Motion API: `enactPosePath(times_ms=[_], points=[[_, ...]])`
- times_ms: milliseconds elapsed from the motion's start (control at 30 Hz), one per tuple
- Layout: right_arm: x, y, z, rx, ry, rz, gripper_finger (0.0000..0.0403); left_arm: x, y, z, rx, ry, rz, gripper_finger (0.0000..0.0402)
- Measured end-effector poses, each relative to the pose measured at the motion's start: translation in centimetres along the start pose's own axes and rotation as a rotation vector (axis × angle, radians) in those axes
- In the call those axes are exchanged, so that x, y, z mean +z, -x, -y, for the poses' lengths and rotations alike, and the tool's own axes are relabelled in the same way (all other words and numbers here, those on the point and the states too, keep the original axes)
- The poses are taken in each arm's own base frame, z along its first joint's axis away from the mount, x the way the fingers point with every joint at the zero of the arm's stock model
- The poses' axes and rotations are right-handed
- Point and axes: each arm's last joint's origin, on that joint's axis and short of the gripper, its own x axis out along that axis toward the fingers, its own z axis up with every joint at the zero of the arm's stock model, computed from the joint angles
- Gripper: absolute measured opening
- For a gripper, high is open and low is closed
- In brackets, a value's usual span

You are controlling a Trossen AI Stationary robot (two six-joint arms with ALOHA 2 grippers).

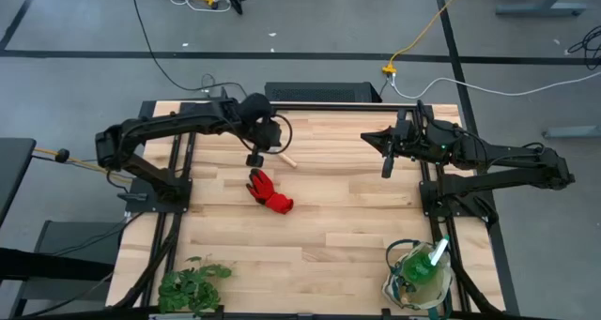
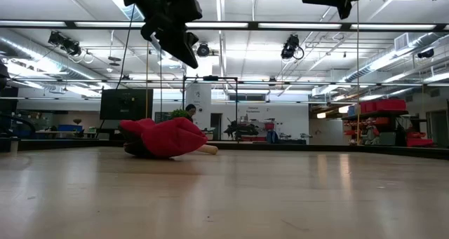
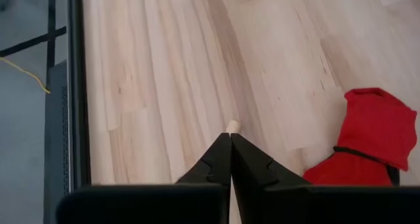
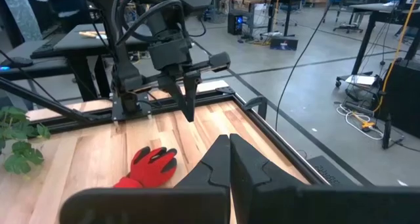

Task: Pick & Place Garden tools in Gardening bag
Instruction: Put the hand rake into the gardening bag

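We find the left claw (image 1: 254, 160) raised above the desk (image 1: 329, 236) at about 11 o'clock from centre, fingers pressed together and holding nothing, with a pale wooden handle end (image 1: 289, 162) lying just beside it at its 3 o'clock and the red glove (image 1: 268, 190) flat on the boards close below at its 5 o'clock. The right claw (image 1: 386, 168) hangs at roughly 1 o'clock, likewise pinched closed and empty. We note the gardening bag (image 1: 418, 276) at the 5 o'clock corner with a green spray bottle (image 1: 420, 266) inside, and a leafy plant bunch (image 1: 191, 284) at 7 o'clock.
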Motion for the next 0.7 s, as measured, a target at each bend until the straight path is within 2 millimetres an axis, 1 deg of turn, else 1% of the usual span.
enactPosePath(times_ms=[233,433,700], points=[[-0.2,0.0,0.0,0.002,0.005,-0.022,0.0,-0.2,-1.0,0.0,0.001,-0.024,-0.039,0.0062],[-0.3,0.0,-0.1,0.048,0.006,-0.034,0.0,-0.3,-1.4,-0.1,0.017,-0.022,-0.068,0.0117],[-0.4,0.0,-0.1,0.05,-0.01,-0.043,0.0,-0.4,-1.9,-0.2,0.017,-0.015,-0.074,0.0189]])
